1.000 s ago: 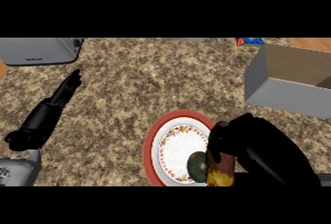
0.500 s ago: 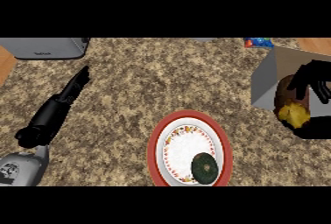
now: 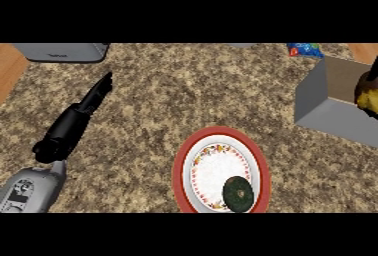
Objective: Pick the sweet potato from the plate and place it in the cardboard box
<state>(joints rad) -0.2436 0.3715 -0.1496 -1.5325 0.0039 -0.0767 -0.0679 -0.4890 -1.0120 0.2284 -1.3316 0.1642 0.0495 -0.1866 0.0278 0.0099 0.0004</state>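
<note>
Right hand at three o'clock is gripping the sweet potato over the open box, while left hand is lying straight-fingered at nine o'clock, holding nothing.

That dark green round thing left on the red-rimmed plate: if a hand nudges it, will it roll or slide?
The dark green round item looks flat-topped and sits low, so it would probably slide rather than roll. It lies near the edge of the red-rimmed patterned plate, so a push could carry it onto the speckled stone counter. The plate itself may shift too.
</note>
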